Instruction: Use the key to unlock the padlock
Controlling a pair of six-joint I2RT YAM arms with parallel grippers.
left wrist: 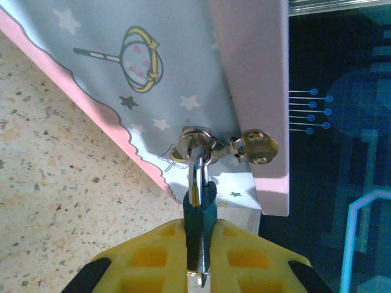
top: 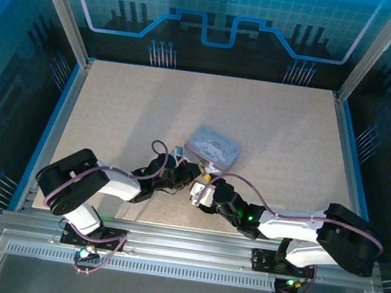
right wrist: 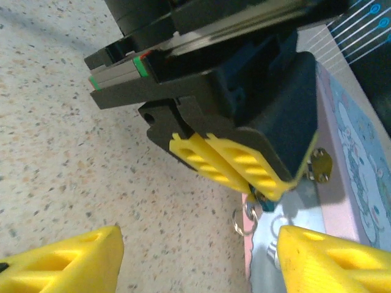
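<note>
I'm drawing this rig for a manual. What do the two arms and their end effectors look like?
The left arm and right arm have black joints and white links, each trailing a mauve cable. A green light glows near the right wrist. The left end effector and right end effector have yellow fingers with ribbed pockets.

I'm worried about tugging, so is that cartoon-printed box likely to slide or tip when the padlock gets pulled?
Probably slides: the box looks small and light, resting loose on the flat table. It may also lift, since the left gripper pinches the padlock hanging at its edge. The open right gripper isn't bracing it.
</note>
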